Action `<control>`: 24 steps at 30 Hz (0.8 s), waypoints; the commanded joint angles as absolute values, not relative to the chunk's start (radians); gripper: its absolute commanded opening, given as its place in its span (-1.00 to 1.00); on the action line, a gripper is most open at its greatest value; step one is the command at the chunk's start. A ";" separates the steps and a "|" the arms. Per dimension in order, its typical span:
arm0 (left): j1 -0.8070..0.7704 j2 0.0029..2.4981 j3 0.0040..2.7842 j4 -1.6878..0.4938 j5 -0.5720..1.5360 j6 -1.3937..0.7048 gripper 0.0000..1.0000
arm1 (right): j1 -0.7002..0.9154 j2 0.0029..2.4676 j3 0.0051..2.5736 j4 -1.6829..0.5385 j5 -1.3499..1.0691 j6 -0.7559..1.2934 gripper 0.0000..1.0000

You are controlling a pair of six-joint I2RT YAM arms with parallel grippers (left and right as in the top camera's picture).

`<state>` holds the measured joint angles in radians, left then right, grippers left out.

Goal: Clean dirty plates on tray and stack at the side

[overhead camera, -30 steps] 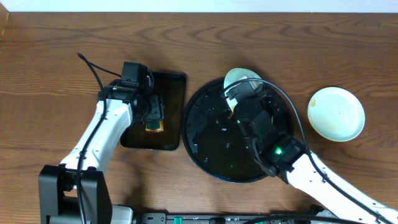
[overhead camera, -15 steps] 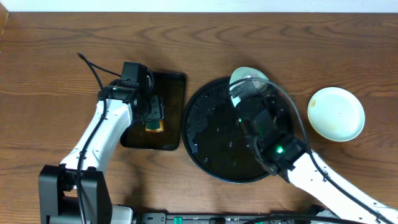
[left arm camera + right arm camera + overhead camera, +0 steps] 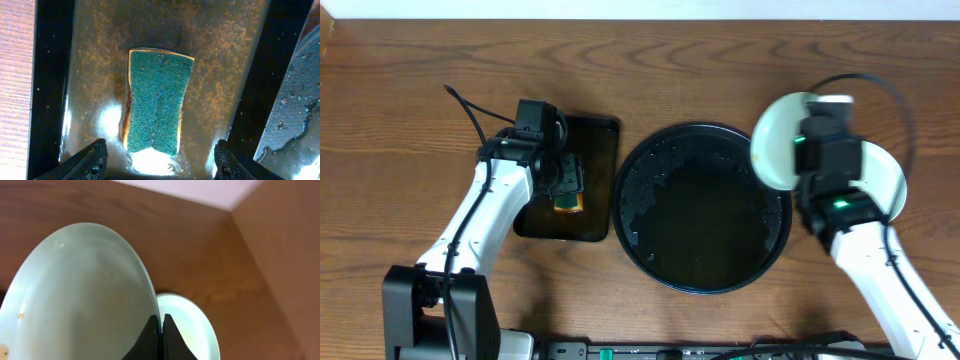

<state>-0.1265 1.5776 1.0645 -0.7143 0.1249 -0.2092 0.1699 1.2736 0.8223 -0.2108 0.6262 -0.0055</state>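
My right gripper (image 3: 817, 142) (image 3: 161, 326) is shut on the rim of a pale mint plate (image 3: 780, 140) (image 3: 80, 295). It holds the plate tilted in the air past the right edge of the round black tray (image 3: 700, 235). A few small brown specks show near that plate's lower left edge. To the right of it, on the table, lies a second pale plate (image 3: 888, 188) (image 3: 187, 325). The tray is wet and bears no plates. My left gripper (image 3: 565, 178) (image 3: 160, 160) hangs open just above a green-topped sponge (image 3: 570, 200) (image 3: 157, 102).
The sponge lies in a small black rectangular tray (image 3: 592, 150) (image 3: 90, 60) with wet suds, left of the round tray (image 3: 300, 110). A black cable (image 3: 465, 105) trails behind my left arm. Bare wooden table surrounds both trays.
My right arm lifted the mint plate off the round tray's far edge and swung it right, toward the plate on the table. The left arm stayed still.
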 commanded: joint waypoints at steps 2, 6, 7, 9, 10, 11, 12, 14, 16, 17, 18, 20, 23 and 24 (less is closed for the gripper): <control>-0.130 1.575 1.079 -0.717 0.123 -0.208 0.37 | -0.008 1.255 0.838 -0.231 0.471 0.154 -0.98; -0.130 1.575 1.079 -0.717 0.123 -0.208 0.37 | -0.167 1.271 0.838 -0.245 0.362 0.193 -0.98; -0.130 1.575 1.079 -0.717 0.123 -0.208 0.38 | -0.192 1.277 0.838 -0.249 0.353 0.201 -0.98; -0.130 1.575 1.079 -0.718 0.123 -0.208 0.37 | -0.251 1.300 0.838 -0.257 0.332 0.213 -0.98; -0.130 1.575 1.079 -0.718 0.123 -0.208 0.37 | -0.273 1.314 0.838 -0.258 0.321 0.213 -0.98; -0.130 1.575 1.079 -0.718 0.123 -0.208 0.37 | -0.294 1.328 0.838 -0.258 0.304 0.213 -0.98; -0.130 1.575 1.079 -0.718 0.123 -0.208 0.37 | -0.312 1.343 0.838 -0.256 0.288 0.213 -0.98; -0.130 1.575 1.079 -0.717 0.123 -0.208 0.37 | -0.344 1.376 0.838 -0.255 0.267 0.213 -0.98; -0.130 1.575 1.079 -0.718 0.123 -0.208 0.38 | -0.363 1.404 0.838 -0.255 0.257 0.213 -0.98; -0.130 1.575 1.079 -0.718 0.123 -0.208 0.38 | -0.369 1.414 0.838 -0.256 0.257 0.213 -0.98; -0.130 1.575 1.079 -0.718 0.123 -0.208 0.37 | -0.374 1.422 0.838 -0.255 0.257 0.213 -0.98; -0.130 1.575 1.079 -0.718 0.123 -0.208 0.38 | -0.376 1.425 0.838 -0.249 0.257 0.213 -0.85; -0.130 1.575 1.079 -0.718 0.123 -0.208 0.37 | -0.376 1.414 0.838 -0.243 0.257 0.213 -0.81; -0.130 1.575 1.079 -0.718 0.123 -0.208 0.37 | -0.374 1.409 0.838 -0.244 0.257 0.213 -0.74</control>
<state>-0.1265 1.5776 1.0645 -0.7143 0.1249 -0.2092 -0.3683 1.4258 0.8223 -0.2451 0.2661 0.2016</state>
